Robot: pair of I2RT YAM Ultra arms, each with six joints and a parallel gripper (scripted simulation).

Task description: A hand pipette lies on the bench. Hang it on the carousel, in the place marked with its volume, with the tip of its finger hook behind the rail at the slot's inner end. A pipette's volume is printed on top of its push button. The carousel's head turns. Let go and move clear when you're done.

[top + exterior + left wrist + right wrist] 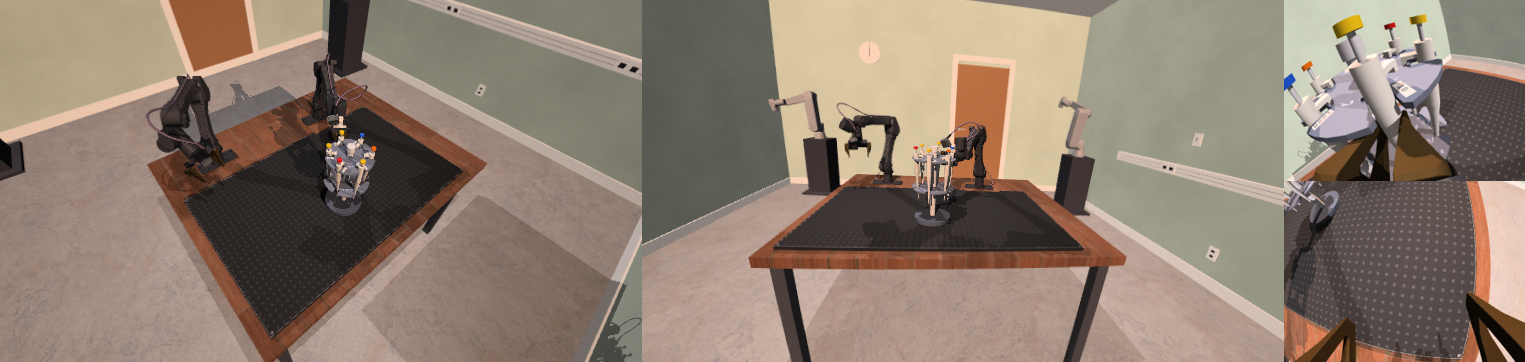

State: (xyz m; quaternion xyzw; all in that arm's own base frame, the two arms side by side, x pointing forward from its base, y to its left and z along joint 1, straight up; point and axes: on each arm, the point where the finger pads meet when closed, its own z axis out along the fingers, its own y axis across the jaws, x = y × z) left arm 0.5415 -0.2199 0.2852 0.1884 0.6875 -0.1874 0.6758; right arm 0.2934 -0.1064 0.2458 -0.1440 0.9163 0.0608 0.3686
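The carousel (343, 204) (932, 218) stands on the mat, its head (1345, 123) filling much of the left wrist view. My left gripper (1394, 118) is shut on a white pipette with a yellow button (1348, 27) (341, 133) (939, 143). The pipette is tilted in the wrist view, its body (1374, 86) at the rim of the head, beside a white label (1404, 88). Its finger hook and the slot's inner end are hidden; the print on the button is not readable. My right gripper (212, 172) (858, 155) is open and empty, above the table's edge away from the carousel.
Other pipettes hang around the head: blue-topped (361, 135) (1306, 111), orange-topped (373, 149) (1317, 84), red-topped (339, 160) (1394, 44) and yellow-topped (328, 145) (1424, 50). Another yellow-topped one (363, 162) is on the far side from my left arm. The black perforated mat (260, 235) covers the table's middle.
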